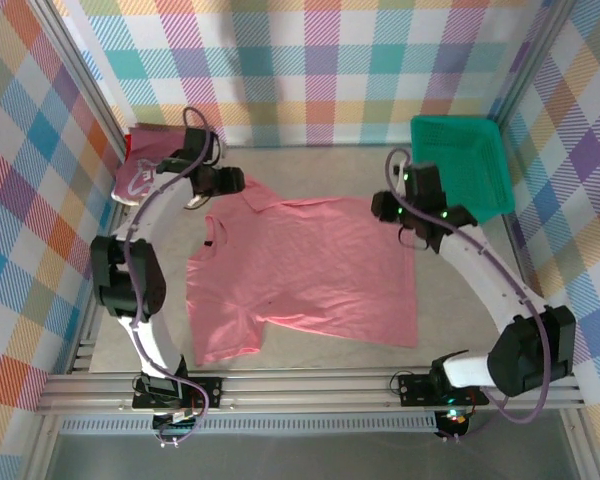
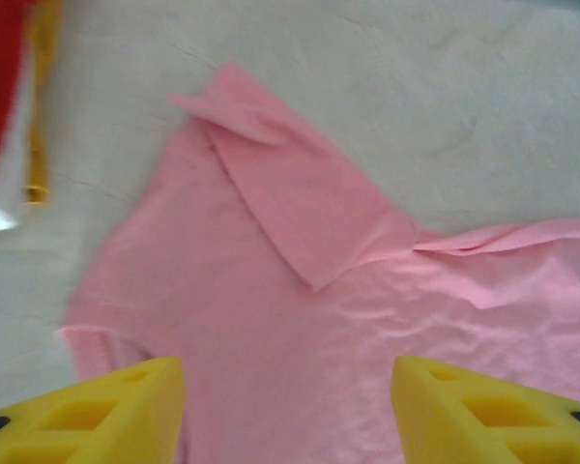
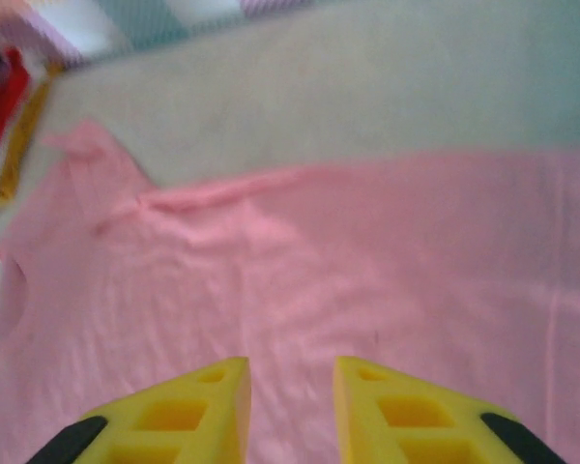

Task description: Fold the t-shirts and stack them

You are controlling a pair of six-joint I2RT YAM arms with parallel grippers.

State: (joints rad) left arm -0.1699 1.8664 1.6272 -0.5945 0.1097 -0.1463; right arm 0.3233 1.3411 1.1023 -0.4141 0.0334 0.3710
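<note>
The salmon-pink t-shirt [image 1: 310,270] lies spread in the middle of the surface [image 1: 310,165], with its far sleeve [image 2: 300,203] folded over onto the body. The left pincer [image 2: 288,377] hangs above this sleeve, fingers wide apart, holding nothing. The right pincer [image 3: 292,377] is over the far right part of the shirt, with a narrow empty gap between its fingers. A dark pink shirt [image 1: 140,175] lies in the far left corner, a green basket [image 1: 465,165] in the far right.
</note>
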